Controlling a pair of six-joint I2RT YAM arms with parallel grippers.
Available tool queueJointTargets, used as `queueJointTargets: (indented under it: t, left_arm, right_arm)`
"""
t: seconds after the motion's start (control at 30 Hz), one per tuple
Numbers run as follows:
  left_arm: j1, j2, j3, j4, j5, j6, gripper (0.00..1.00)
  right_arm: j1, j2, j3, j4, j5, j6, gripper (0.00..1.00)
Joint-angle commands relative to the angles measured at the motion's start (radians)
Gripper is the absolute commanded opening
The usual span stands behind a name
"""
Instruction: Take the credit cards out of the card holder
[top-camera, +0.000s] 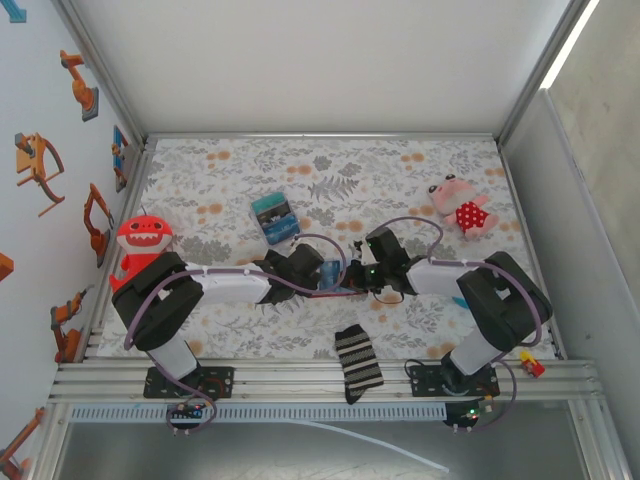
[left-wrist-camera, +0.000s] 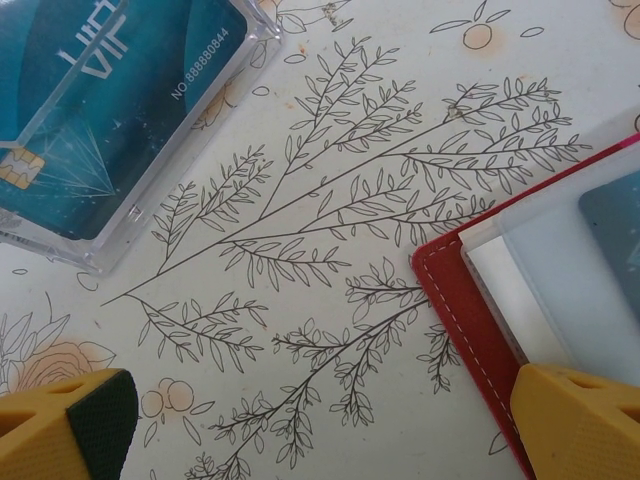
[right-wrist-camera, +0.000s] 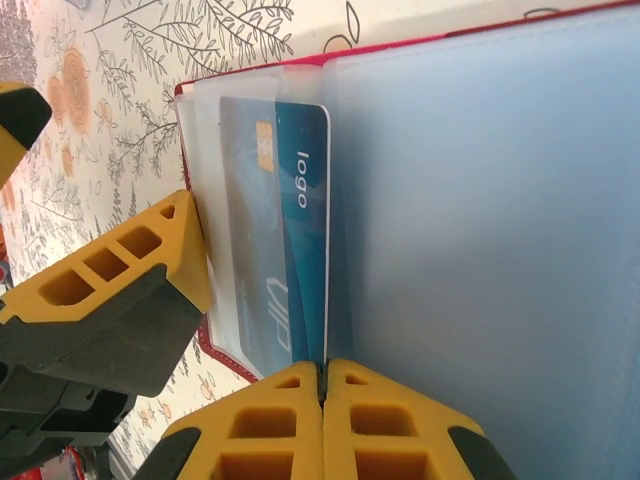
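Card holder (right-wrist-camera: 500, 250) lies open flat on the floral tablecloth (left-wrist-camera: 330, 200), mid-table between my two arms, blue-grey pockets up. One teal card (right-wrist-camera: 285, 200) sits in the sleeve next to the red edge, not out yet.

My right gripper (right-wrist-camera: 322, 420) has its jaws pressed together right at the short end of that card, with the seam in line with the card's long edge. It looks like a pinch on the card or on the sleeve lip, and I cannot tell which. I judge the spot is chosen so the card slides straight out along the pocket.

My left gripper (left-wrist-camera: 320, 435) stands with jaws wide apart, nothing between them but cloth. One fingertip (left-wrist-camera: 575, 420) is at the corner of the holder's red cover, seemingly touching. I read that as a brace, so the holder doesn't drag along when the card gets pulled.

Clear case (left-wrist-camera: 100, 255) with a teal VIP card (left-wrist-camera: 110, 100) inside lies apart from the holder, at the far side of the left wrist view.

Risk: the sleeve lifts with the card.
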Motion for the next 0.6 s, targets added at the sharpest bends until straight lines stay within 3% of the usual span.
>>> queueJointTargets:
  t: [0.0,0.57]
  left_arm:
    - [-0.009,0.03,0.002,-0.059,0.022,0.022,0.97]
    - [-0.006,-0.042,0.036,-0.037,0.03,0.076,0.97]
  right_arm:
    - [-0.012,-0.029,0.028,-0.1,0.039,-0.047,0.03]
    - [-0.024,-0.045,0.078,-0.191,0.026,-0.077,0.01]
